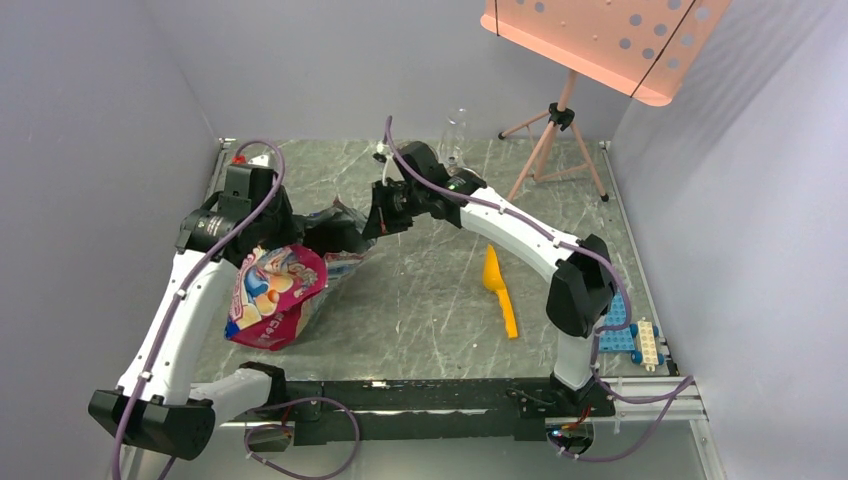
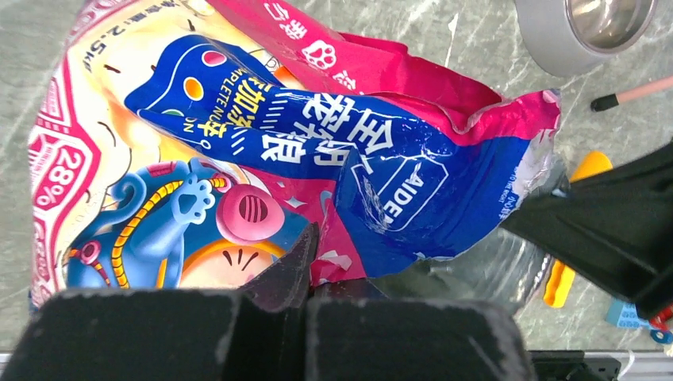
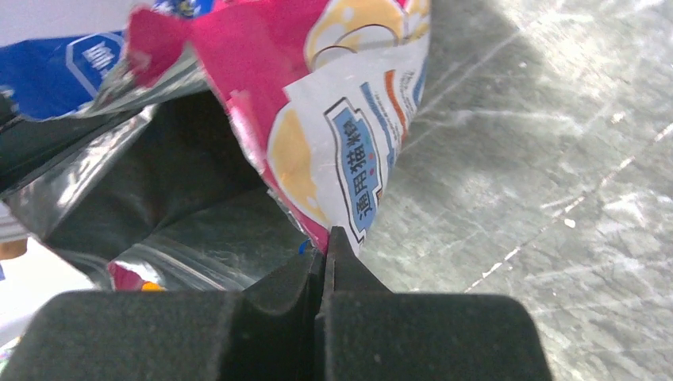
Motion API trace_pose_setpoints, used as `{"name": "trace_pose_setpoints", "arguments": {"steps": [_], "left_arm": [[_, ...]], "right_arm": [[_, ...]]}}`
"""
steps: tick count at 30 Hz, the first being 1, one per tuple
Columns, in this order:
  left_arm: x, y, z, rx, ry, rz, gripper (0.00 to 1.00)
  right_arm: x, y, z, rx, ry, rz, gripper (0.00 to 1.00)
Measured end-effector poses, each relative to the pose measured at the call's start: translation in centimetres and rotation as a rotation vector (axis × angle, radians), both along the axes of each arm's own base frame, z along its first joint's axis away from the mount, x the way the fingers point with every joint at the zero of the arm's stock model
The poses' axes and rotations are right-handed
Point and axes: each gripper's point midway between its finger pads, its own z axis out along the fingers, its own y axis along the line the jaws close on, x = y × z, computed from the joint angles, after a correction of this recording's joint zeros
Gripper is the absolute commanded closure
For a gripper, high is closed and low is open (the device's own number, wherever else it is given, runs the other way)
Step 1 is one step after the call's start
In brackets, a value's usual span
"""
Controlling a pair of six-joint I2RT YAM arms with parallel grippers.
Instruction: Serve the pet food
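Observation:
The pink, red and blue printed bag lies on the left of the table with its mouth turned toward the middle. My left gripper is shut on one edge of that mouth, and the wrist view shows the pink film pinched between the tips. My right gripper is shut on the opposite edge, so the mouth is spread between the two. Only the dark silver lining shows inside the bag. The pet food is hidden. A yellow scoop lies on the table right of centre.
A metal bowl with a grey rim stands just beyond the bag. A tripod carrying a pink perforated panel stands at the back right, with a clear bottle beside it. Blue and white toy bricks sit at the right edge.

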Motion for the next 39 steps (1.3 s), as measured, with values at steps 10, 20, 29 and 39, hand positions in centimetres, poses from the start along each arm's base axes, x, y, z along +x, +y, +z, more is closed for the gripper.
{"name": "trace_pose_setpoints", "arguments": {"steps": [10, 20, 29, 39], "left_arm": [[2.4, 1.6, 0.5, 0.130, 0.010, 0.002, 0.61], [2.6, 1.3, 0.8, 0.135, -0.011, -0.035, 1.00], [2.0, -3.1, 0.5, -0.081, 0.007, -0.139, 1.00], [1.0, -9.2, -2.5, -0.208, 0.109, -0.257, 1.00]], "right_arm": [[-1.7, 2.3, 4.7, 0.022, -0.069, 0.047, 1.00], [-1.5, 1.9, 4.4, -0.022, -0.088, 0.033, 0.64], [-1.2, -7.8, 3.0, -0.234, -0.217, -0.071, 0.00], [-5.3, -25.3, 0.9, -0.189, -0.223, -0.474, 0.01]]}}
